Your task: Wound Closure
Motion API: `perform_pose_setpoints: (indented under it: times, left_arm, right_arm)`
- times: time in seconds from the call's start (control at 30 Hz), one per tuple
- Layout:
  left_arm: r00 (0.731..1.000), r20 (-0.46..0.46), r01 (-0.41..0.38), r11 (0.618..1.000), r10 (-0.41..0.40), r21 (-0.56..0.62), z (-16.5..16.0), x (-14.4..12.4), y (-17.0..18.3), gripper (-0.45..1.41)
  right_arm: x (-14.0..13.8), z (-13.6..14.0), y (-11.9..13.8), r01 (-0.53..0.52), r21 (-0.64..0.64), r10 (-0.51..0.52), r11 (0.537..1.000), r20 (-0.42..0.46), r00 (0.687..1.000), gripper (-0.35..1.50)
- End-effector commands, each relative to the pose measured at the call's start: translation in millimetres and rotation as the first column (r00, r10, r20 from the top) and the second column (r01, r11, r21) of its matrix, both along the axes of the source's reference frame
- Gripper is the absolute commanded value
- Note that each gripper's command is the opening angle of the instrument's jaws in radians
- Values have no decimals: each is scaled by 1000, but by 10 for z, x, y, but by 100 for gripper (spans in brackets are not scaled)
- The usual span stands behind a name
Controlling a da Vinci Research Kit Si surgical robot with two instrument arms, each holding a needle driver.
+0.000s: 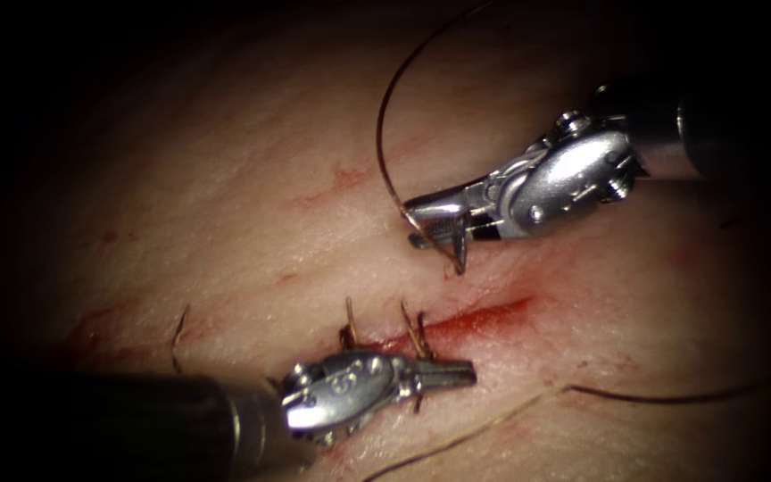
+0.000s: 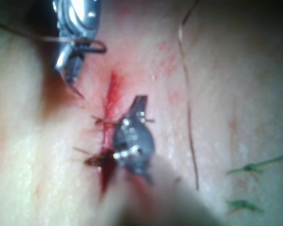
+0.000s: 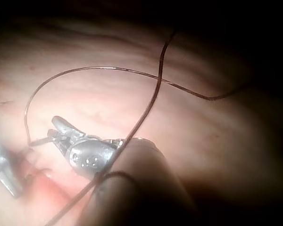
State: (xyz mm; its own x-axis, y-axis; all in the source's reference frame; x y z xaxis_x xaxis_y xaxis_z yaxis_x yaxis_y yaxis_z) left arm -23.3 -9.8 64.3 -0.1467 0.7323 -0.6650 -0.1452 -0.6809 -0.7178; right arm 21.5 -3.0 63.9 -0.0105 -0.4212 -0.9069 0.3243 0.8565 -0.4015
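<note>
The needle (image 1: pixel 453 253) sits in the right tool (image 1: pixel 439 228), gripped near its thread end, point down just above the cut (image 1: pixel 475 317), clear of the tissue (image 1: pixel 225 196). It looks stiff and slippery, best gripped on its body. Thread (image 1: pixel 385 134) arcs upward. The left tool (image 1: pixel 452 375) is clenched on nothing, resting by the stitches (image 1: pixel 417 335).

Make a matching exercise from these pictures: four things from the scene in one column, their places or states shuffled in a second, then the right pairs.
1. right tool
2. left tool
3. red fluid
4. thread

A. pooled along the cut
B. holds the needle above the tissue
C. arcs up from the needle
D. jaws shut, empty, over the stitches

Pairs: 1-B, 2-D, 3-A, 4-C
</note>
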Motion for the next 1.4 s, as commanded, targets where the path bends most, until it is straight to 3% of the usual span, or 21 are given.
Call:
perform_pose_setpoints:
  times: [0.03,0.57,0.87,1.4]
  left_arm:
    - [1000,-1,-3,1000,3,3,5,-5,-6,2]
    - [1000,-3,-5,1000,5,4,6,-5,-4,2]
    - [1000,-5,-7,1000,7,4,6,-5,-4,2]
    - [1000,-9,-6,1000,6,5,7,-9,-3,0]
  right_arm:
    - [6,8,-5,6,-7,-6,1000,-6,1000,-35]
    - [-2,12,-47,121,-30,-123,992,-60,991,-35]
    - [-10,24,-95,181,-77,-188,980,-91,978,-35]
    - [-15,36,-114,195,-51,-199,979,-81,977,-35]
